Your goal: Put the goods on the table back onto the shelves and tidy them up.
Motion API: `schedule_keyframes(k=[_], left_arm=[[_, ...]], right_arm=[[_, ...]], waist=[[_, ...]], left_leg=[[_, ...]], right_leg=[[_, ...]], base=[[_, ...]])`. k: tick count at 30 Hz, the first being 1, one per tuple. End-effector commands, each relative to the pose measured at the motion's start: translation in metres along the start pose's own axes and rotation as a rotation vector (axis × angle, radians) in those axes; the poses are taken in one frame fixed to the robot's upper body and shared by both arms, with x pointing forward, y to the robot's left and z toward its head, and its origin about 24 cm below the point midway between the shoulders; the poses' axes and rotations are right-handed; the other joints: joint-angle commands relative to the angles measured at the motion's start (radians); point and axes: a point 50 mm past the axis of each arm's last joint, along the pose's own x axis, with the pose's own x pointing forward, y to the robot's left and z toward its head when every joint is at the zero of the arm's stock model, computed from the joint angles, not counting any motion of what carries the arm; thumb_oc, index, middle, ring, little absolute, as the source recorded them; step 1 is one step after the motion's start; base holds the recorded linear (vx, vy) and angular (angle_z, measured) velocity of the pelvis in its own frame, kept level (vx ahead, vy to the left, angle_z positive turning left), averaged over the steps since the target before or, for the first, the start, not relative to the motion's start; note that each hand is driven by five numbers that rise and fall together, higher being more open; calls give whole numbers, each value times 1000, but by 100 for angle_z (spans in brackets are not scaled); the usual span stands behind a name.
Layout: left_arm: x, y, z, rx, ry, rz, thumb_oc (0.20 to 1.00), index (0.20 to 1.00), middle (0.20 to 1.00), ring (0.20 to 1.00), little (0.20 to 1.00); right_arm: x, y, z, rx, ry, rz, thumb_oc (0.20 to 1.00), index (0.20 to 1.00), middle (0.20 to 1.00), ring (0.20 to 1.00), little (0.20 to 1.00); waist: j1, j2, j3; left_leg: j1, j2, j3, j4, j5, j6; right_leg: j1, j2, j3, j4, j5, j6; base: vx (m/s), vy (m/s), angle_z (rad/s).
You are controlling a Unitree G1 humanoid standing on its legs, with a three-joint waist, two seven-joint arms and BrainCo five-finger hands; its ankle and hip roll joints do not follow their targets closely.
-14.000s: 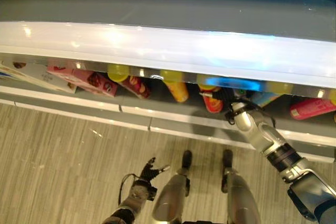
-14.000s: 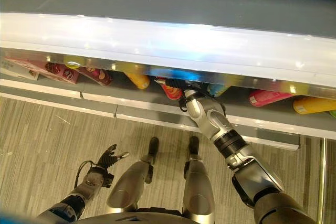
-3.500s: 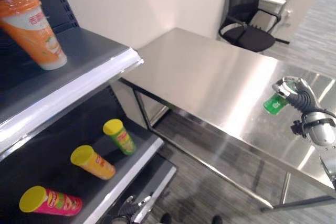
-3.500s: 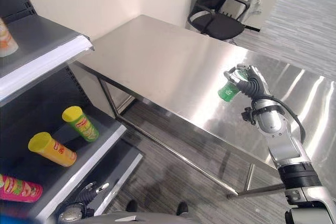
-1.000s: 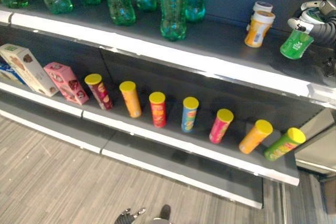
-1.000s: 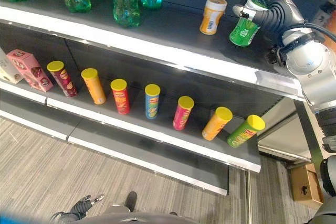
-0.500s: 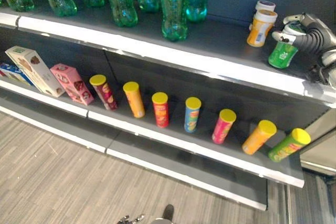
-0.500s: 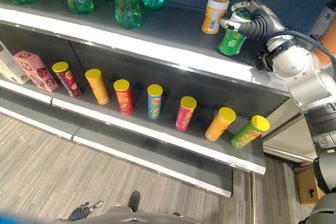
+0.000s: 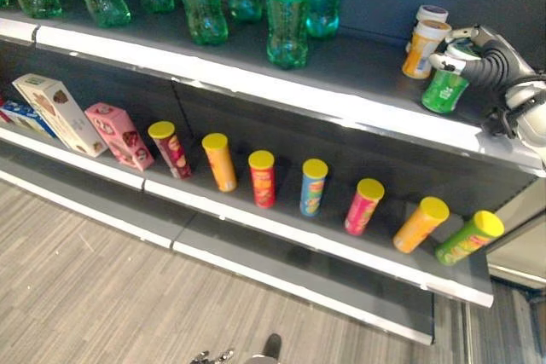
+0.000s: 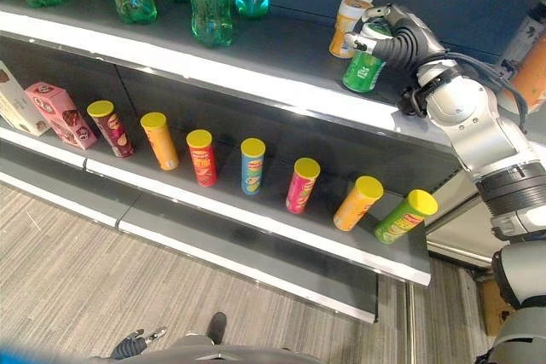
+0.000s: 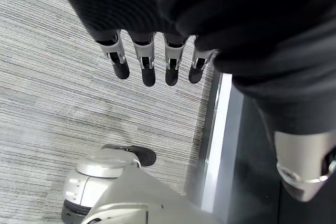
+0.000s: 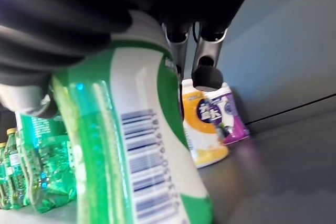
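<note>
Nearest, low over the striped floor (image 9: 77, 287), the left hand (image 11: 152, 61) hangs with its fingers straight and relaxed, holding nothing.

Beyond it, the lower shelf (image 9: 281, 236) carries a row of tall snack tubes with yellow lids: dark red (image 9: 171, 149), orange (image 9: 220, 162), red (image 9: 262, 178), blue (image 9: 313, 187), pink (image 9: 363, 206), a second orange (image 9: 420, 224) and green (image 9: 468, 237). The last three lean to the right. At the left end of that row stand a pink box (image 9: 119, 135) and a white box (image 9: 60, 114), both tilted.

Farther up, the upper shelf (image 9: 256, 83) holds green bottles (image 9: 286, 6) along its left and middle.

At the right end of the upper shelf, the right hand (image 10: 401, 40) has its fingers curled round a small green cup (image 10: 363, 64), gripping it near the top. The cup is tilted, its base at or just above the shelf surface; contact cannot be confirmed.

Just beyond the cup stands an orange cup (image 10: 345, 26), and behind that a purple-and-white cup (image 12: 228, 116) by the back wall.
</note>
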Motion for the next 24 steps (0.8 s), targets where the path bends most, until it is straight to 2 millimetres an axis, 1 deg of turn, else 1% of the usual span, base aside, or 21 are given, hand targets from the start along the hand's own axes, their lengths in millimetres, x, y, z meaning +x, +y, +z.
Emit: schedule_keyframes(k=[1, 12, 19, 20, 21, 23, 24], left_arm=[[3, 17, 9, -9, -11, 59, 1000, 1000, 1000, 1000, 1000], [4, 18, 11, -6, -13, 62, 1000, 1000, 1000, 1000, 1000], [3, 20, 9, -11, -6, 72, 1000, 1000, 1000, 1000, 1000], [4, 20, 10, -9, -6, 71, 1000, 1000, 1000, 1000, 1000], [3, 20, 9, -10, -4, 71, 1000, 1000, 1000, 1000, 1000], [4, 19, 9, -10, -4, 71, 1000, 1000, 1000, 1000, 1000], [4, 21, 11, -10, -8, 77, 1000, 1000, 1000, 1000, 1000]], right_arm=[[15, -7, 17, 26, -68, -32, 200, 200, 200, 200, 200], [20, 0, 20, 30, -76, -10, 200, 200, 200, 200, 200], [19, 5, 18, 40, -64, 3, 200, 200, 200, 200, 200], [19, 5, 18, 42, -65, 1, 448, 448, 448, 448, 448], [19, 5, 19, 47, -68, -10, 1000, 1000, 1000, 1000, 1000], [19, 4, 19, 62, -73, -38, 1000, 1000, 1000, 1000, 1000], [20, 0, 23, 58, -88, -67, 1000, 1000, 1000, 1000, 1000]], waist=[[40, -41, -22], [43, -43, -22], [38, -41, -22], [37, -40, -21], [35, -40, -22], [34, -39, -23], [31, -38, -25]], left_leg=[[59, 65, 47, 24, -127, -57], [58, 66, 46, 23, -129, -57], [63, 67, 55, 22, -133, -53], [65, 67, 56, 21, -133, -53], [67, 67, 59, 22, -135, -51], [71, 67, 63, 22, -138, -49], [72, 68, 67, 23, -141, -47]], right_leg=[[-82, -71, -19, 84, -47, 20], [-79, -76, -26, 84, -46, 23], [-81, -79, -18, 88, -47, 23], [-81, -78, -16, 88, -47, 23], [-82, -79, -11, 90, -47, 23], [-81, -79, -7, 91, -47, 24], [-83, -79, -2, 92, -47, 25]], base=[[0, 0, 0], [3, 5, 4], [0, 0, 0], [0, 0, 0], [0, 0, 0], [13, 15, -6], [16, 16, -9]])
